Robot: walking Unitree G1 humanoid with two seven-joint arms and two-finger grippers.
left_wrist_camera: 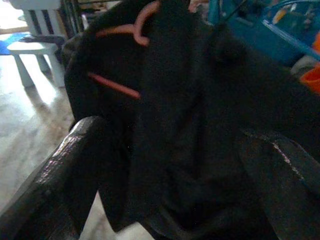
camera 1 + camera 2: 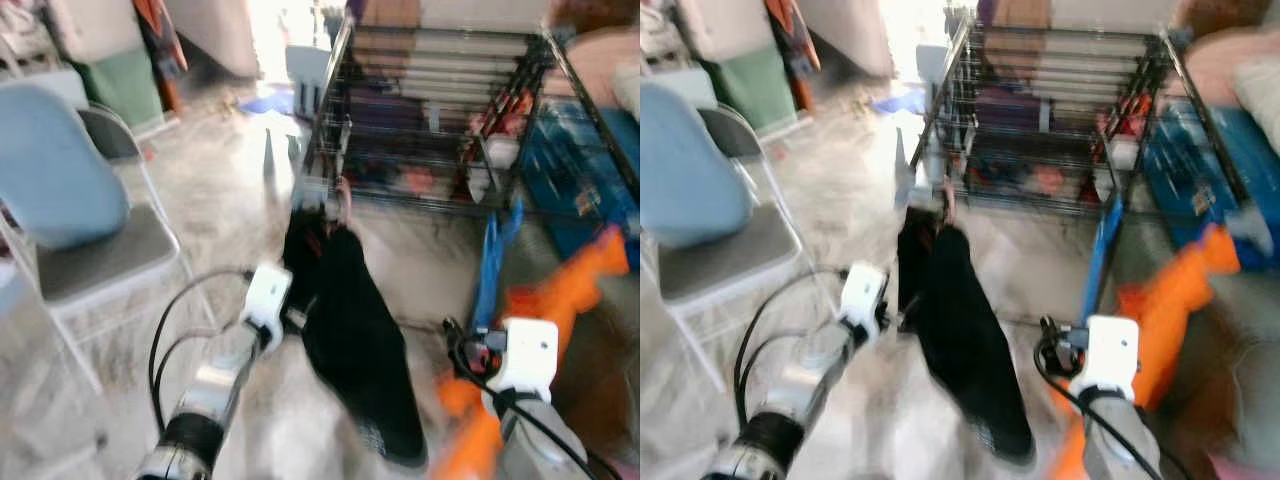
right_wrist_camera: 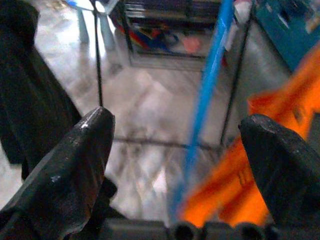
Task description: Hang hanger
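Observation:
A black garment (image 2: 355, 330) hangs on a pink hanger (image 1: 135, 30), whose hook (image 2: 343, 203) rises just before the near left corner of a black wire drying rack (image 2: 430, 110). My left gripper (image 2: 300, 305) is open at the garment's upper part, on the left. In the left wrist view the cloth shows between both black fingers (image 1: 60, 170). My right gripper (image 3: 175, 145) is open and holds nothing. It sits low on the right, near a blue strip (image 3: 207, 85) and orange cloth (image 3: 270, 150). The head views are blurred.
A grey folding chair (image 2: 90, 250) with a blue back stands at left. Blue bins (image 2: 580, 170) sit right of the rack, and orange cloth (image 2: 560, 290) drapes below them. A small white stool (image 1: 35, 50) stands on the pale floor beyond the garment.

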